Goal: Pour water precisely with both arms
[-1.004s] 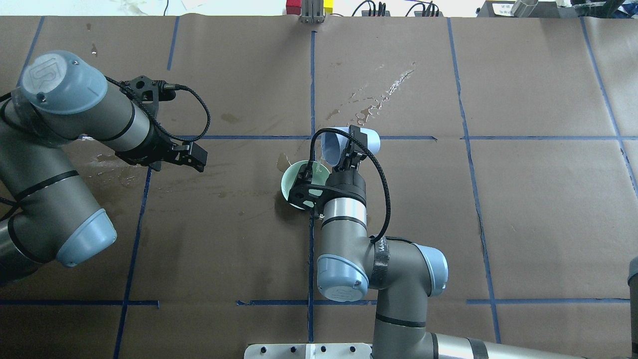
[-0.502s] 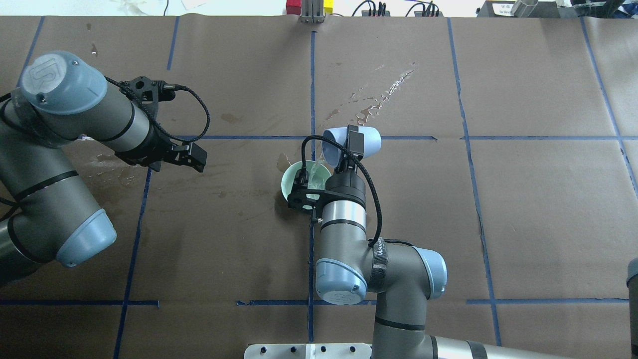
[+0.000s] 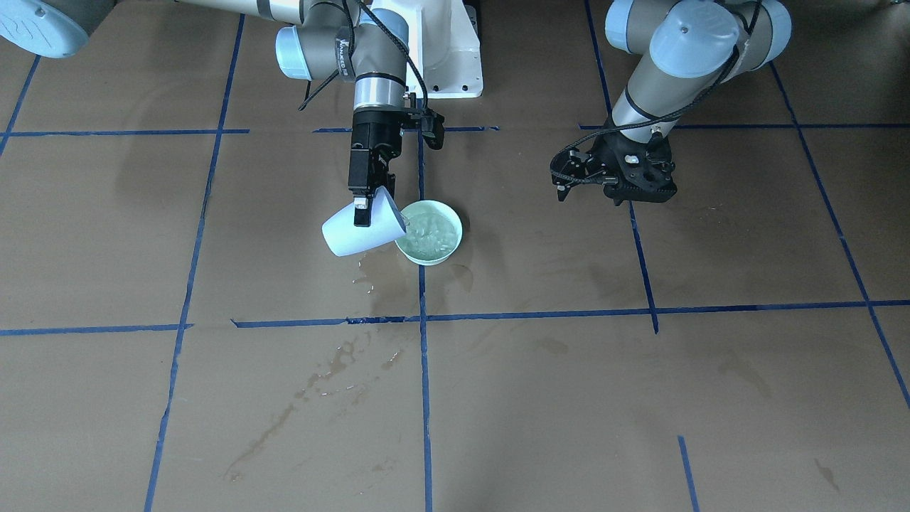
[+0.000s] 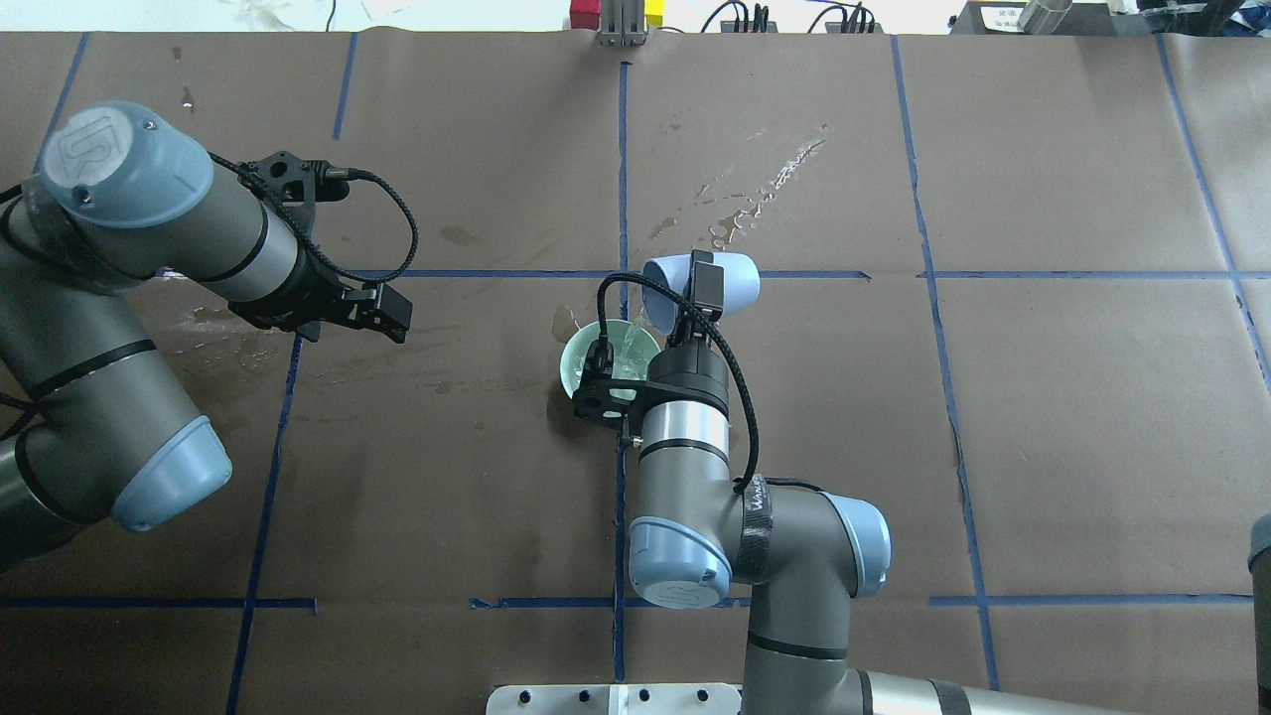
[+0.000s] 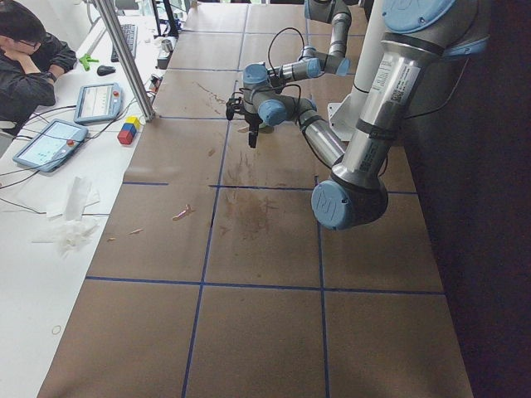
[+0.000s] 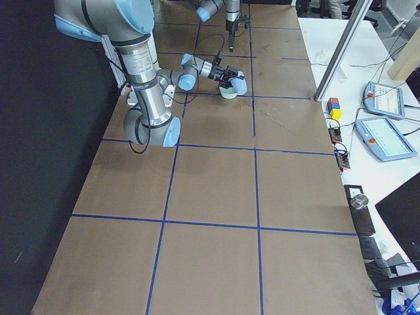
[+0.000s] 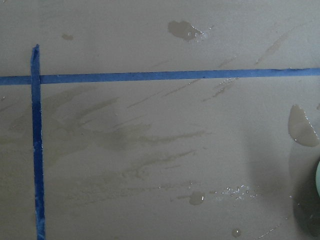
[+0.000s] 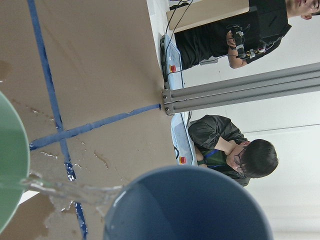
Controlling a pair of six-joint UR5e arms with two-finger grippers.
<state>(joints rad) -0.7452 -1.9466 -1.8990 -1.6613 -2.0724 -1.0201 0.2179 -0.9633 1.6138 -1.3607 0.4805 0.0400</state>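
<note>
Middle left, the left gripper (image 4: 395, 316) holds nothing; it is wide open; in the middle, water (image 3: 429, 237) runs into one green bowl (image 4: 573, 363) from one tipped blue cup (image 4: 741, 281); the right gripper (image 4: 701, 288) squeezes it.

Blue tape (image 7: 150, 76) is crossing the brown tabletop (image 7: 115, 30), wet stains (image 7: 150, 137) are streaking it, and a green bowl (image 7: 318, 179) is peeking in at the right edge.

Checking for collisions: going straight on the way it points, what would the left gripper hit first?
Probably the brown paper table cover, on its wet streaks beside the blue tape; the left gripper seems to point mostly down. The green bowl sits off to one side.
</note>
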